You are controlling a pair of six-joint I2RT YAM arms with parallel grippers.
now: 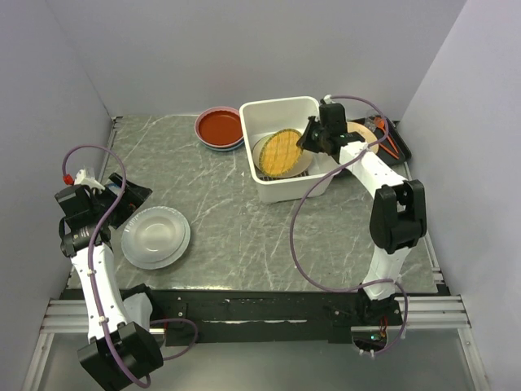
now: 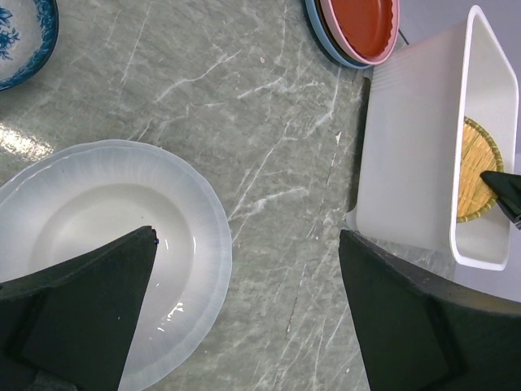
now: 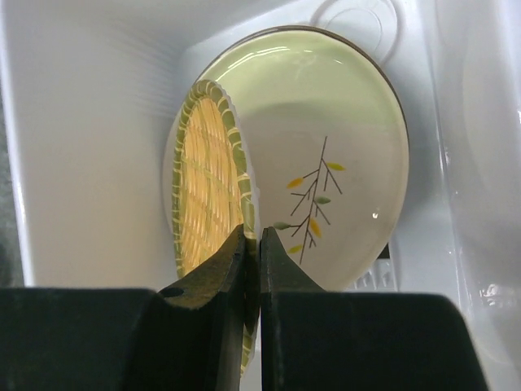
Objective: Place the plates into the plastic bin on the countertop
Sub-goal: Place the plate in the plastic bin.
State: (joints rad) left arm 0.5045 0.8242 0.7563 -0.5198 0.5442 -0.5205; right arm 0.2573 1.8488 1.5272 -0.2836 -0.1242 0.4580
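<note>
My right gripper [image 1: 305,140] [image 3: 252,236] is shut on the rim of the yellow lattice plate [image 1: 281,152] [image 3: 207,183] and holds it tilted on edge inside the white plastic bin [image 1: 259,110] [image 3: 73,147]. A cream plate with a branch [image 3: 334,155] lies in the bin under it. My left gripper [image 1: 126,195] [image 2: 248,244] is open and empty above the countertop [image 1: 236,228], beside the white plates [image 1: 155,236] [image 2: 106,236]. A red plate on pink and blue ones [image 1: 220,128] [image 2: 358,28] sits left of the bin.
A black tray [image 1: 391,140] with a tan object and orange items lies right of the bin. A small blue patterned bowl [image 2: 24,37] sits at the upper left of the left wrist view. Grey walls close in the table on three sides.
</note>
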